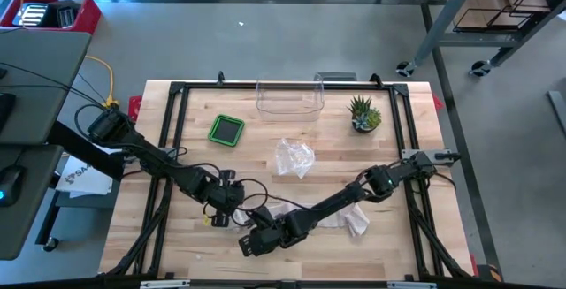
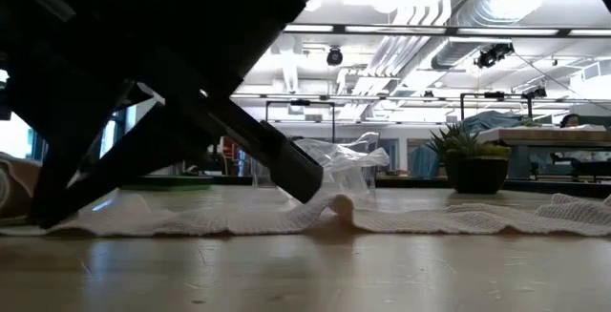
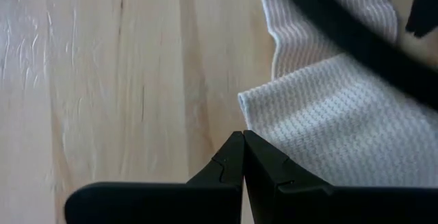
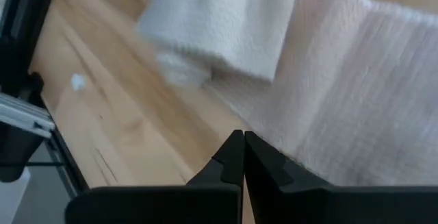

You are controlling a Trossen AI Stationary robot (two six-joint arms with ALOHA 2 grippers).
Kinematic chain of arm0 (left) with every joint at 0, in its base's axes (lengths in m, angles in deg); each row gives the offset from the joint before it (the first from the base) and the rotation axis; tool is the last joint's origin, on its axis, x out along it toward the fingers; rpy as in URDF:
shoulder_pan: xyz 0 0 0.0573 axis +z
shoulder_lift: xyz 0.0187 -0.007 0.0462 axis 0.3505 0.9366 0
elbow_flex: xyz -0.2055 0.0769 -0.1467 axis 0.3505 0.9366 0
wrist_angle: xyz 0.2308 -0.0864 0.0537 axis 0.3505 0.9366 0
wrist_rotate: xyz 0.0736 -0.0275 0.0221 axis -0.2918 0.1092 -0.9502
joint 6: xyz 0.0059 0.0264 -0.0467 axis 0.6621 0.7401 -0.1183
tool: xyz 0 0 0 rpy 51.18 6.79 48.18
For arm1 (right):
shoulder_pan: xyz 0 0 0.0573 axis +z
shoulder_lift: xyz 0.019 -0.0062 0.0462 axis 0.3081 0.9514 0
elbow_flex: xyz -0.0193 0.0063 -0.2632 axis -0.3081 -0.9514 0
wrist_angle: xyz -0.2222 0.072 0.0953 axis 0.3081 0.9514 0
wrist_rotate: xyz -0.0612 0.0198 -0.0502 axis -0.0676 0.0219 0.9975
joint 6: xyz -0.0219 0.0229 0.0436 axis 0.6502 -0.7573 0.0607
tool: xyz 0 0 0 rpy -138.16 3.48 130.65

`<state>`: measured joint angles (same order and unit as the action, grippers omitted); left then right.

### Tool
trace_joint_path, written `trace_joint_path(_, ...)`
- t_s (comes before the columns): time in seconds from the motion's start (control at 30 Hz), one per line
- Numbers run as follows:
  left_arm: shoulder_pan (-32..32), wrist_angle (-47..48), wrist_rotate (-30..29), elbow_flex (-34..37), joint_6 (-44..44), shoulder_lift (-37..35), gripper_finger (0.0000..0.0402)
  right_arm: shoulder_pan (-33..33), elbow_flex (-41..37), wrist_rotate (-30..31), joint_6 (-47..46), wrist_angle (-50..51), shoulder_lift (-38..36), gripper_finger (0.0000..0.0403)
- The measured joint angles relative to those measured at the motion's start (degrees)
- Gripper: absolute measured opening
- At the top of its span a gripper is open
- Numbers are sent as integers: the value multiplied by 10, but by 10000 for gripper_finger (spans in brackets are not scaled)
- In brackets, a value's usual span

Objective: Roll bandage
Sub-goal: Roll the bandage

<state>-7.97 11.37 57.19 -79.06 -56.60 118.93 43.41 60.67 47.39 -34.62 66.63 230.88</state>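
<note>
Both of my jaws are closed tight, holding nothing. My left gripper (image 3: 243, 157) sits low over the wooden table (image 1: 389, 245), its pressed-together fingertips right at the edge of the white bandage (image 3: 342, 128). My right gripper (image 4: 243, 157) rests at the bandage's other side, tips meeting at the cloth's border. Seen from above, the bandage (image 1: 340, 218) lies mostly unrolled, its left end folded over, near the table's front edge, with both arms reaching toward it. Farther back stand a crumpled plastic bag (image 1: 294, 156), a green dish (image 1: 227, 130), a clear bin (image 1: 289, 99) and a small potted plant (image 1: 363, 114).
</note>
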Motion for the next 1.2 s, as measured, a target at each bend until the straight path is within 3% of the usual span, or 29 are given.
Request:
trace_joint_path(0.23,-1,-30,15,0,8,0,0,-15,0,-1,1,5,0,0)
trace_joint_path(0.57,-1,9,9,0,58,0,0,-13,1,-39,30,-46,-21,0)
trace_joint_path(1.2,0,-32,18,0,60,0,0,-2,0,-48,-50,-8,9,0)
